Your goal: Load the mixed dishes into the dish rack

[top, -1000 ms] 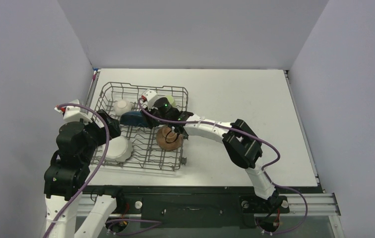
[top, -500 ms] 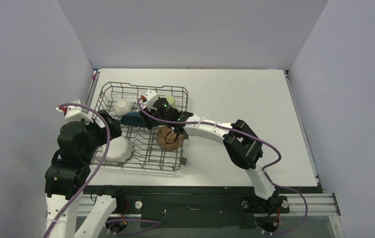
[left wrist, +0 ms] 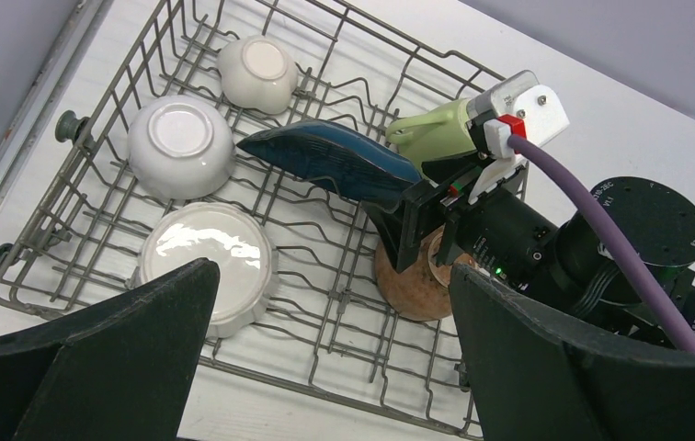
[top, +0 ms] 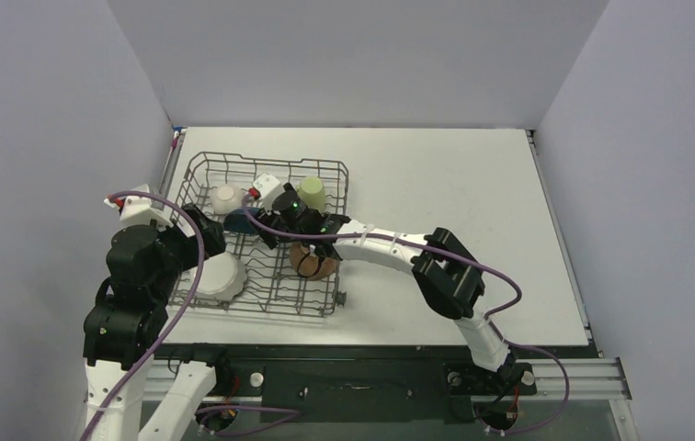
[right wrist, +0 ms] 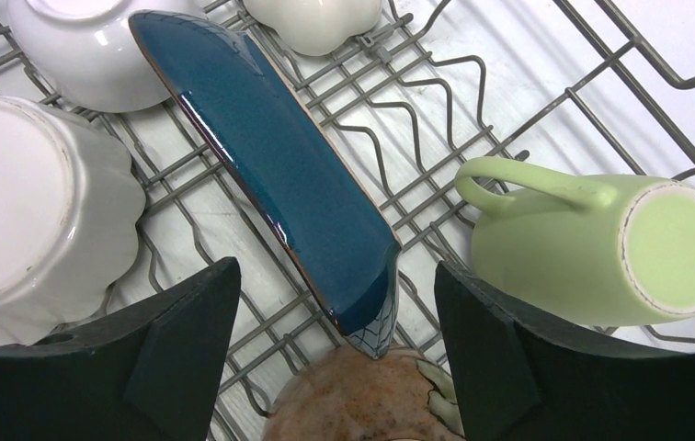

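Note:
The grey wire dish rack (top: pixel 233 157) holds the dishes. A dark blue dish (right wrist: pixel 270 165) stands on edge among the tines, its near tip resting on the upturned brown bowl (right wrist: pixel 362 404). My right gripper (right wrist: pixel 335 358) is open around that tip, with a gap on each side. A light green mug (right wrist: pixel 592 239) stands upside down to the right. The white scalloped bowl (left wrist: pixel 206 266), the plain white bowl (left wrist: pixel 181 147) and a small cream dish (left wrist: pixel 256 72) sit upside down at the rack's left. My left gripper (left wrist: pixel 330 358) hangs open and empty over the rack's left edge.
The rack has small wheels (left wrist: pixel 70 124) on its left side and stands close to the left wall (top: pixel 68 138). The right arm (top: pixel 390 243) reaches across the rack's right rim. White table (top: pixel 454 211) stretches to the right of the rack.
The right gripper's fingers have spread apart and let go of the blue dish. Its wrist has shifted slightly left and nearer, uncovering the green mug. The left arm has not moved.

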Controlling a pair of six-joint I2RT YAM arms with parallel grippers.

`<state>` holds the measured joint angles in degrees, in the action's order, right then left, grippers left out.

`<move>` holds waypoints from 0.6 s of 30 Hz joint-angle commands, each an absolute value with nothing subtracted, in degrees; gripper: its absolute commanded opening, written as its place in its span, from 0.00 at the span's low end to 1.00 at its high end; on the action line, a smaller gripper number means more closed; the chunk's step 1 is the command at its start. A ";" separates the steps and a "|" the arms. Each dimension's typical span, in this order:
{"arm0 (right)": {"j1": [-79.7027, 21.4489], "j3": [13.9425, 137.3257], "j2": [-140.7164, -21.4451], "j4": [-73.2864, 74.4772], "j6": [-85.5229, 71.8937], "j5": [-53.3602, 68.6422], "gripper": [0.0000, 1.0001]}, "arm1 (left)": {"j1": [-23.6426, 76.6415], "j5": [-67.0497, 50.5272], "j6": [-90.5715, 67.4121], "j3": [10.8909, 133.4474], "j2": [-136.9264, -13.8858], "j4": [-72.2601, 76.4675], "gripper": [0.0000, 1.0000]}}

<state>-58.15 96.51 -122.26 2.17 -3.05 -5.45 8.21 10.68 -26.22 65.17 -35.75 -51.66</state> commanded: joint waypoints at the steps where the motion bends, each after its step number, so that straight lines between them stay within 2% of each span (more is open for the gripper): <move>1: -58.53 97.99 -116.11 2.07 -1.79 -8.69 0.73 | 8.09 10.54 -25.91 65.48 -35.46 -49.26 0.96; 8: -58.39 94.98 -109.98 2.50 -2.64 -9.41 0.75 | 8.09 10.39 -26.12 65.53 -35.29 -49.12 0.96; 18: -54.93 79.11 -91.34 1.77 -9.15 -12.14 0.77 | 8.09 6.92 -28.00 65.53 -34.80 -47.33 0.96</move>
